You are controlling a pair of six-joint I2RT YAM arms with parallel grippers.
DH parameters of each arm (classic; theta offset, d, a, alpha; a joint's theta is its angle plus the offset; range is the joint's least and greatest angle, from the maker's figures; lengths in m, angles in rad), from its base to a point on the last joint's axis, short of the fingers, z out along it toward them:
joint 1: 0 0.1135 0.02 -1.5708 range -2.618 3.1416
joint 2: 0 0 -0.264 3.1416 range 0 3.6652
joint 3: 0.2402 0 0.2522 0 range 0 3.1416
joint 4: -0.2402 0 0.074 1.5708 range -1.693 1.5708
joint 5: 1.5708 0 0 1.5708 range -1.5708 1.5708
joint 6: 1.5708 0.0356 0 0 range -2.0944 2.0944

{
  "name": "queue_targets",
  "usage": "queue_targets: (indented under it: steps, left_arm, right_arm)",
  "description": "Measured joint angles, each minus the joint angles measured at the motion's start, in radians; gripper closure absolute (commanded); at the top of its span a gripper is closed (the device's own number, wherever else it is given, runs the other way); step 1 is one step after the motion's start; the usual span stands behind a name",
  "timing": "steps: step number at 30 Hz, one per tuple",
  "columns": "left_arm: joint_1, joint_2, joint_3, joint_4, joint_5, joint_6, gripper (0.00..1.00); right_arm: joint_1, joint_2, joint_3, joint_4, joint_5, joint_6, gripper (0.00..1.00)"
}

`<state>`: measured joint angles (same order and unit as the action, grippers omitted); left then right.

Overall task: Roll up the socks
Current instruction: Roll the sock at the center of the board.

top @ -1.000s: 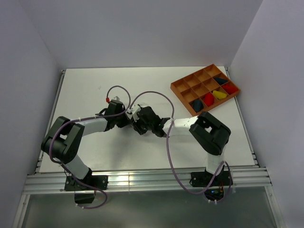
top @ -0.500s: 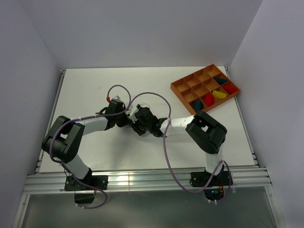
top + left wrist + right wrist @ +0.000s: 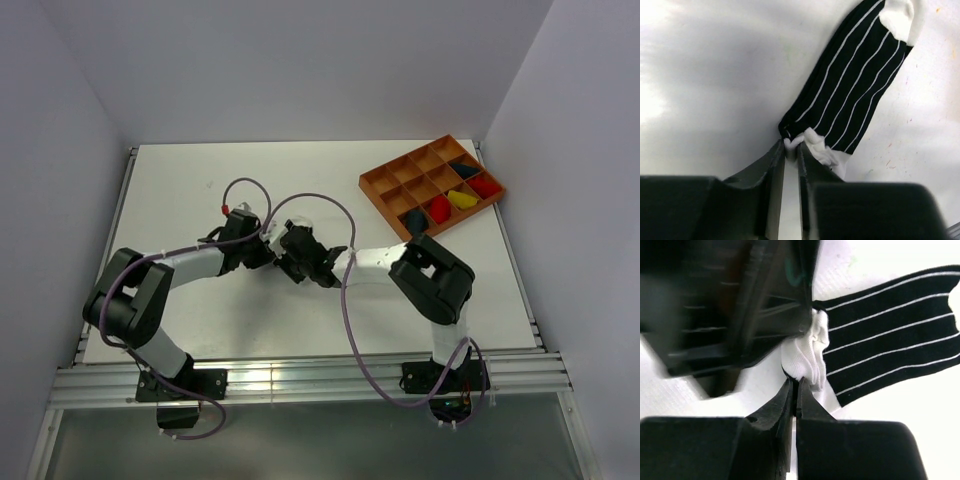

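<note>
The black-and-white striped sock (image 3: 855, 85) lies flat on the white table, its white toe (image 3: 897, 17) away from the arms and its bunched white cuff (image 3: 807, 355) toward them. My left gripper (image 3: 792, 145) is shut on one corner of the cuff, its jaws nearly touching. My right gripper (image 3: 795, 382) is shut on the cuff's lower edge, right beside the left gripper's fingers (image 3: 765, 305). In the top view the two grippers (image 3: 272, 250) (image 3: 290, 264) meet at mid-table and hide the sock.
An orange compartment tray (image 3: 385, 180) stands at the back right. It holds rolled bundles: navy (image 3: 413, 220), red (image 3: 440, 208), yellow (image 3: 461, 198), red (image 3: 484, 185) and navy (image 3: 463, 170). Purple cables (image 3: 350, 300) loop over the arms.
The right gripper's jaws have closed onto the white cuff. Both grippers have stayed almost in place.
</note>
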<state>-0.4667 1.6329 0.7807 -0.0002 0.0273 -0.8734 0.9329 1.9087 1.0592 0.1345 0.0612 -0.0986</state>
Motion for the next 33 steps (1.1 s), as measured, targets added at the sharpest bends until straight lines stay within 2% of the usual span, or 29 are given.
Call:
queue_targets:
  steps: [4,6,9,16,22,27,33]
  left_arm:
    - [0.002,-0.089,-0.051,-0.018,-0.031,-0.004,0.64]
    - [0.002,-0.146,-0.075,-0.023,-0.050,-0.005,0.54]
    - [0.002,-0.227,-0.105,-0.024,-0.074,-0.015,0.49]
    - [0.002,-0.374,-0.201,-0.005,-0.092,-0.056,0.48]
    - [0.002,-0.383,-0.276,0.015,-0.076,-0.119,0.50]
    - [0.002,-0.385,-0.340,0.035,-0.059,-0.174,0.51]
    - [0.002,-0.370,-0.344,0.061,-0.051,-0.198,0.51]
  right_arm:
    - [-0.034,0.000,0.035,-0.070,-0.113,0.055,1.00]
    - [-0.063,0.002,0.061,-0.122,-0.193,0.095,1.00]
    - [-0.101,0.027,0.126,-0.206,-0.317,0.161,1.00]
    - [-0.181,0.096,0.188,-0.262,-0.640,0.358,1.00]
    - [-0.251,0.161,0.160,-0.130,-0.859,0.599,1.00]
    - [-0.293,0.204,0.102,0.017,-0.956,0.772,1.00]
    - [-0.306,0.241,0.082,0.118,-1.002,0.888,1.00]
